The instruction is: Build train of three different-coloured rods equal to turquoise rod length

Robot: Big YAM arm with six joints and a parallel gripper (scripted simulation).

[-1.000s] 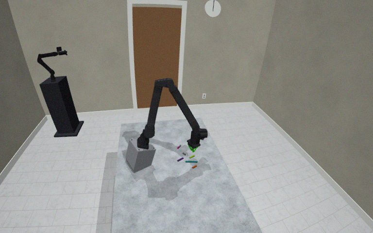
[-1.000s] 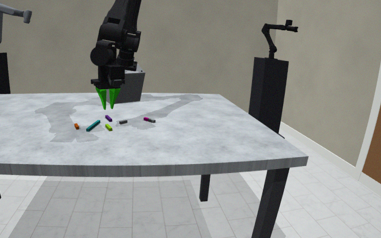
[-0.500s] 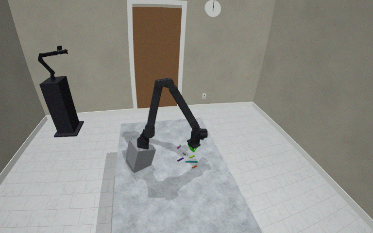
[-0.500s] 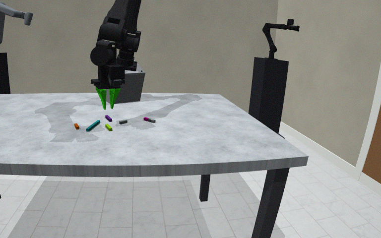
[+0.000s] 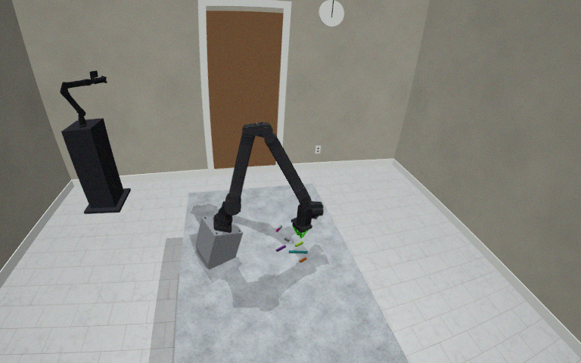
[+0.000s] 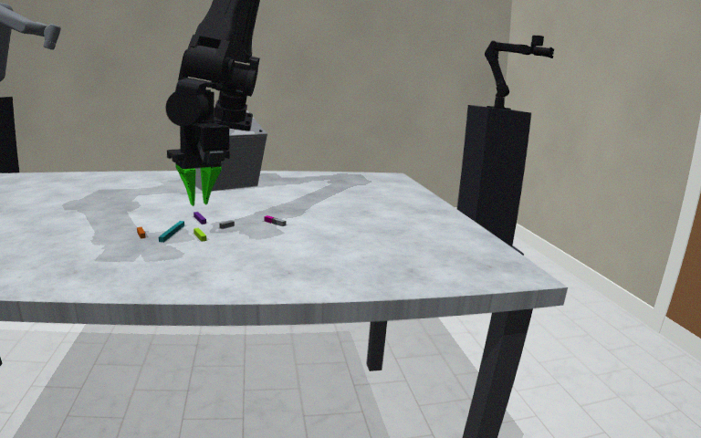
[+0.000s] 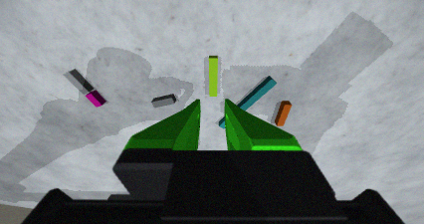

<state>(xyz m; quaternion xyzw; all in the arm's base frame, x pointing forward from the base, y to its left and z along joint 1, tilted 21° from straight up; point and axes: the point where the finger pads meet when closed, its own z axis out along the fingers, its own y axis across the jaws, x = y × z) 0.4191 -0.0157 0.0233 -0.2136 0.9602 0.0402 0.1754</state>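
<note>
My gripper (image 5: pixel 302 236) (image 6: pixel 199 203) (image 7: pixel 212 105) is open by a small gap, empty, above the table. The lime rod (image 5: pixel 299 243) (image 6: pixel 199 234) (image 7: pixel 213 77) lies just ahead of the fingertips in the wrist view. The turquoise rod (image 5: pixel 298 252) (image 6: pixel 171 231) (image 7: pixel 259 92) lies slanted, partly behind a finger there. The orange rod (image 5: pixel 302 259) (image 6: pixel 141 232) (image 7: pixel 283 113) is beyond it. One grey rod (image 5: pixel 287 240) (image 6: pixel 226 224) (image 7: pixel 164 101) lies alone. The magenta rod (image 6: pixel 269 219) (image 7: pixel 96 99) lies end to end with another grey rod (image 6: pixel 279 222) (image 7: pixel 81 80). The purple rod (image 5: pixel 281 248) (image 6: pixel 199 217) is hidden in the wrist view.
The rods lie on a pale marbled table (image 5: pixel 257 335) (image 6: pixel 343 271). The arm's grey base block (image 5: pixel 219 247) (image 6: pixel 243 160) stands at one side of it. Other arms on dark pedestals stand away from the table.
</note>
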